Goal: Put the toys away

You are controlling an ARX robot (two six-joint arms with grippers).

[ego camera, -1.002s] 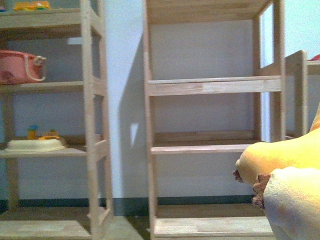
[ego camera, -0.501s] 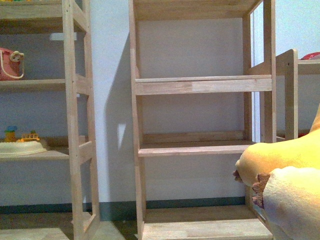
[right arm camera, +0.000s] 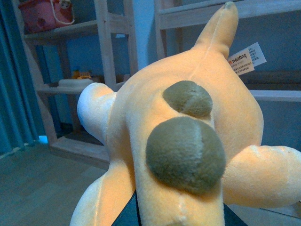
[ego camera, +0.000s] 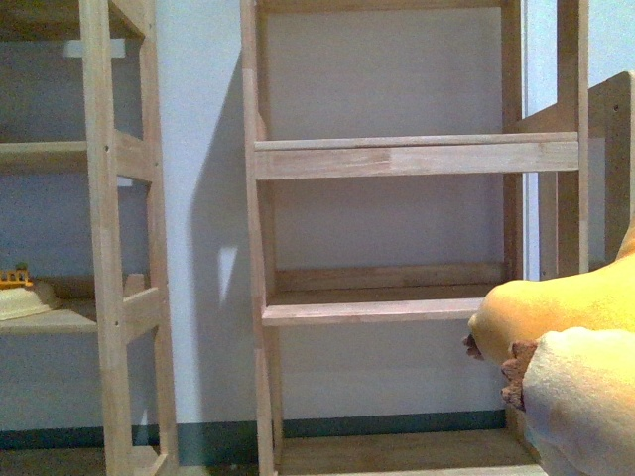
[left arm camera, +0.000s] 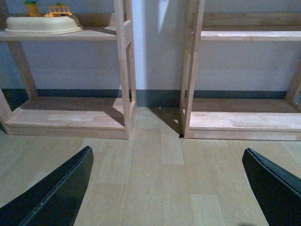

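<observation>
The orange-yellow plush animal (ego camera: 566,307) fills the lower right of the front view, with a cream part below it and small reddish-brown claws (ego camera: 516,372). In the right wrist view the plush animal (right arm camera: 188,141) fills the frame, with two brown-grey patches and a white tag (right arm camera: 247,59). My right gripper (right arm camera: 176,219) is shut on it; only dark finger edges show under the plush. My left gripper (left arm camera: 169,188) is open and empty above the pale wood floor, with its two black fingers (left arm camera: 56,193) far apart.
A wooden shelf unit (ego camera: 397,159) stands straight ahead against a pale wall, with a second unit (ego camera: 109,297) to its left. A cream tub with small toys (left arm camera: 42,23) sits on that left unit. A pink basket (right arm camera: 44,14) sits higher up.
The front view has shifted: the shelf units slid left and look closer, and the pink basket has left that view. The plush stays at the lower right.
</observation>
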